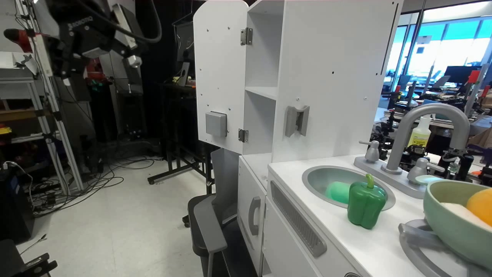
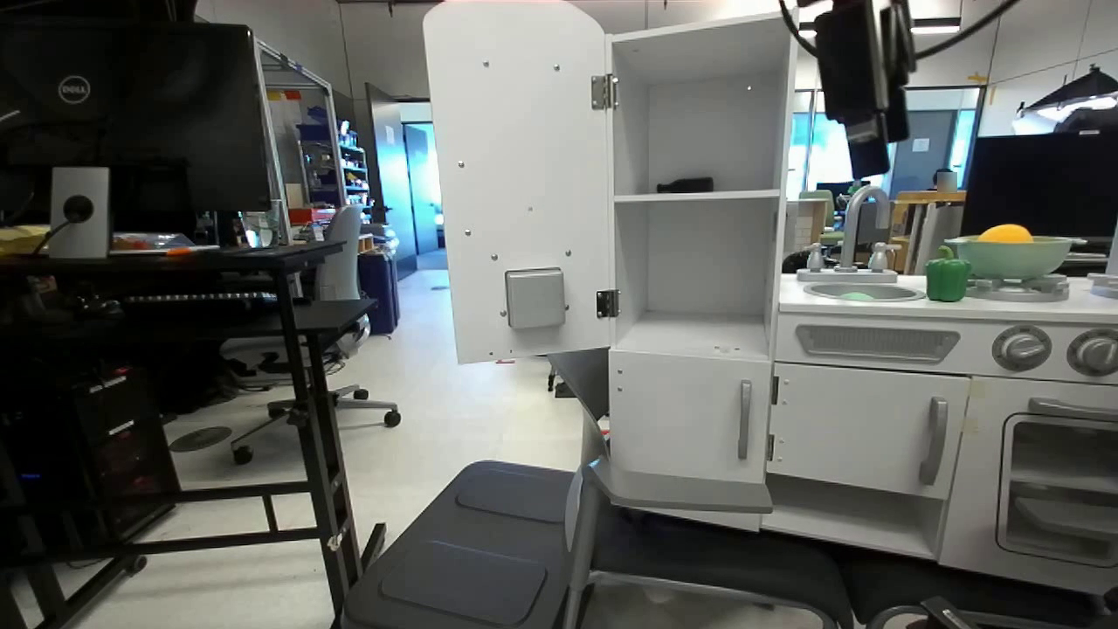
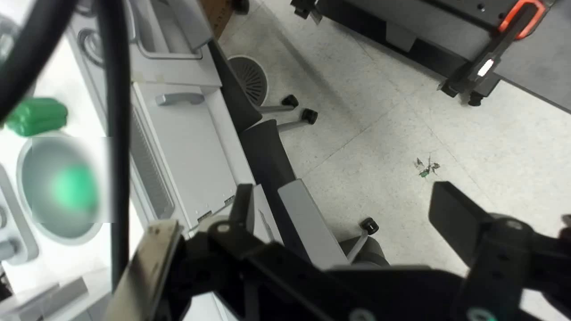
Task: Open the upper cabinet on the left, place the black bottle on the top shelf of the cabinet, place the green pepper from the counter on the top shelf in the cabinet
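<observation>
Gripper [image 3: 345, 209] spread wide, black bottle [image 2: 687, 185] on the top shelf [image 2: 697, 197], green pepper [image 1: 366, 204] beside the sink [image 1: 321, 177]

In the wrist view the gripper's dark fingers [image 3: 242, 203] stand well apart, with the floor [image 3: 392, 187] and a grey panel [image 3: 314, 223] showing between them. A black cable [image 3: 119, 156] runs down the left part of that view. In both exterior views the gripper is high up, well apart from the bottle and the pepper.

In an exterior view the door [image 2: 528, 166] of the upper cabinet [image 2: 716, 131] stands wide open, its inner face showing, with a grey square handle [image 2: 534, 299] near the lower edge. The black bottle lies on its side on the top shelf, its neck toward the door. Under that shelf is a second compartment [image 2: 703, 266], and below that a shut lower door [image 2: 672, 419].

The green pepper stands upright, stem up, on the white table [image 1: 332, 221] of the toy kitchen, just beside the sink and between it and a pale green bowl [image 1: 453, 223]. A lighter green thing [image 1: 338, 192] lies in the sink; what it is cannot be told. A curved grey faucet [image 1: 434, 109] rises behind the sink. The bowl stands on a grey burner [image 2: 1039, 288] and holds a round yellow fruit [image 2: 1006, 233]. Below the sink another white door [image 2: 856, 428] is shut, with an oven [image 2: 978, 489] next to it.
</observation>
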{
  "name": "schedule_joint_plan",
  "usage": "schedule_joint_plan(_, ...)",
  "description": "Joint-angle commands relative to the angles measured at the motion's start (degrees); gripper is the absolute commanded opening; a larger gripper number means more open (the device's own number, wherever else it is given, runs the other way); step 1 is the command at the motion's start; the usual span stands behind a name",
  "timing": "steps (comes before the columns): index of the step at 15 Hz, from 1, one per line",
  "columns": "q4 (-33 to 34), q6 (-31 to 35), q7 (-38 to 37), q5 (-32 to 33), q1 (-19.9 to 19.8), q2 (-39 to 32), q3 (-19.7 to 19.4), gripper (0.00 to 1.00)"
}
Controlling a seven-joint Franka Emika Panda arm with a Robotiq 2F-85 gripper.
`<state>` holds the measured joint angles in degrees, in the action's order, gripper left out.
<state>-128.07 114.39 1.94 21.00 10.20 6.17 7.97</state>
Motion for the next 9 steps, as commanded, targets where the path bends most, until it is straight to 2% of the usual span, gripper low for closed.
schedule_joint_plan(1,-14.8,6.3,-3.9,-5.1,-2.8,12.1,-2.3,1.0)
schedule_joint_plan(2,-18.1,7.1,-4.3,-6.2,-3.6,15.0,-3.2,1.0)
schedule_joint_plan(5,-23.4,10.1,-1.3,-7.3,-8.9,19.4,-9.1,1.0)
schedule_joint_plan(7,-21.4,11.0,0.5,-7.4,-12.9,18.4,-13.4,1.0)
schedule_joint_plan(9,-16.4,12.5,1.8,-9.2,-15.7,14.6,-16.8,1.0)
